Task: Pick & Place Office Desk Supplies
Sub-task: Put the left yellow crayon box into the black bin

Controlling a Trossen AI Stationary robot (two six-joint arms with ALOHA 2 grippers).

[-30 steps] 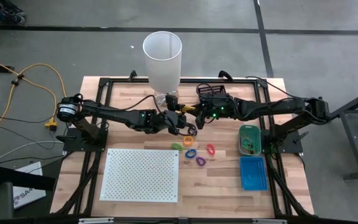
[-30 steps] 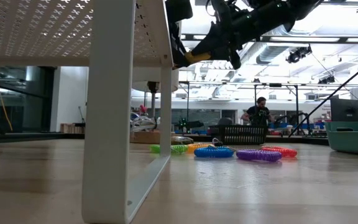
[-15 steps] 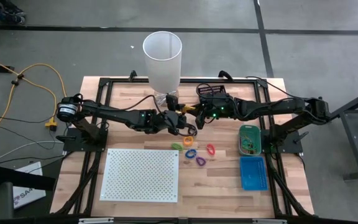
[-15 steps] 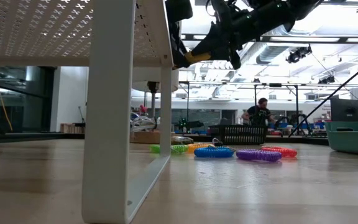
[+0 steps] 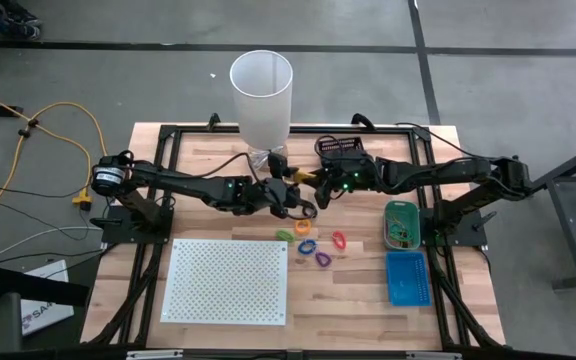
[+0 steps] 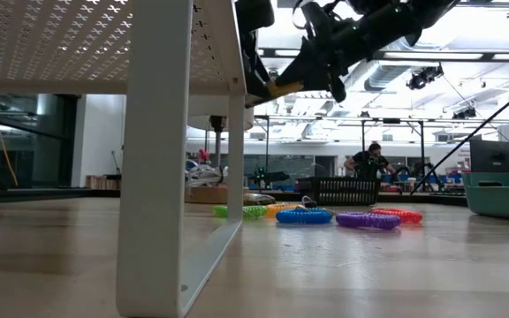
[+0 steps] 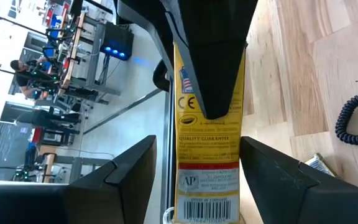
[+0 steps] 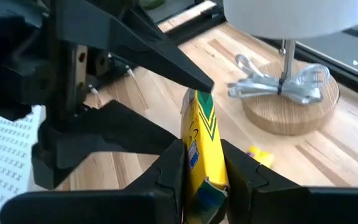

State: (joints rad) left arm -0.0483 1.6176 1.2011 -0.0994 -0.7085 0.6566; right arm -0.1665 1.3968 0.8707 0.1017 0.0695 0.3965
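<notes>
Left gripper (image 5: 303,203) mid-surface, fingers (image 7: 291,177) spread apart on either side of the yellow packet (image 7: 207,165), not pressing it; high view hides the gap under the arm. The packet is held up off the surface (image 5: 208,165) between the two arms, just in front of the white cylinder (image 5: 261,95); its top end is covered by the right arm's dark finger in the left wrist view. Packet is yellow with green chevrons, a barcode at the low end and a small flag mark; readable print: "CE", "QUALITY GUARANTEE", "AP"; smaller lines too fine to read. Right gripper (image 8: 202,163) clamped on the packet, fingers pinching both flat faces. Lower on the surface, right of the white perforated board (image 5: 226,279), lie the coloured loops (image 5: 313,245): green, orange, blue, purple, pink, close together. Further right a green bin (image 5: 401,222) and a blue bin (image 5: 407,277); contents hard to make out. A black coiled loop (image 7: 357,117) lies on the wood, partly cut off.
</notes>
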